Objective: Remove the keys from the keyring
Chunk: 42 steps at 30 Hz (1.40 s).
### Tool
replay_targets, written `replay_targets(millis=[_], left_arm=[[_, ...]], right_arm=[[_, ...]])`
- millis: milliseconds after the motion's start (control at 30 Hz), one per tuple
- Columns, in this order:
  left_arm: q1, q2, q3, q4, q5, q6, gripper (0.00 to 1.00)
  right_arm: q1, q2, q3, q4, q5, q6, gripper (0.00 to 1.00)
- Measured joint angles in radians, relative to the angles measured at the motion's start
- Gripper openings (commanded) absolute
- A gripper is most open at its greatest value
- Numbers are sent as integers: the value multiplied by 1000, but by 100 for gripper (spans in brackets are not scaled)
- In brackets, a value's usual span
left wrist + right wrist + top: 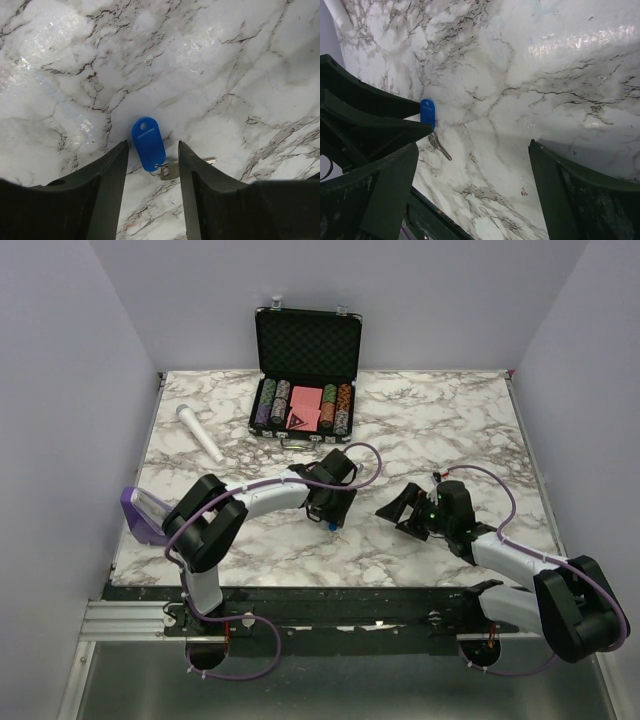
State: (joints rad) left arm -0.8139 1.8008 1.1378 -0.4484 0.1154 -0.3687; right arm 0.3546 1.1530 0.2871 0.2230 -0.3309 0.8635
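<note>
The keyring's blue tag (148, 143) lies flat on the marble table, with its thin ring and a pale metal key (172, 169) at its near end. My left gripper (153, 146) is open and low over the table. Its fingers stand either side of the tag's near end, and the right finger covers part of the key. In the top view the left gripper (330, 508) sits at table centre, with a speck of the blue tag (331, 527) under it. My right gripper (474, 147) is wide open and empty, to the right of the tag (427, 111) and key (439, 146) and apart from them.
An open black case (305, 390) with poker chips and cards stands at the back centre. A white microphone-like stick (200, 433) lies at the back left. A purple and white object (145, 515) sits at the left table edge. The right gripper (400, 508) is beside the left one.
</note>
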Motion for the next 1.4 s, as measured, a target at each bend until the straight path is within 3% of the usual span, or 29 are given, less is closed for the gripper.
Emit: replay_targets(millis=[400,933,1400], left_arm=[[-14,8,0,9,-11,-29,39],[-29,27,39,-5,-17,-54,1],[-31,12,59,-69,-32,-72,0]], right_arm=[[0,5,0,4,-1,0,99],[0,14,2,13,-6,0,99],[0,14,2,16,-33,-4,100]])
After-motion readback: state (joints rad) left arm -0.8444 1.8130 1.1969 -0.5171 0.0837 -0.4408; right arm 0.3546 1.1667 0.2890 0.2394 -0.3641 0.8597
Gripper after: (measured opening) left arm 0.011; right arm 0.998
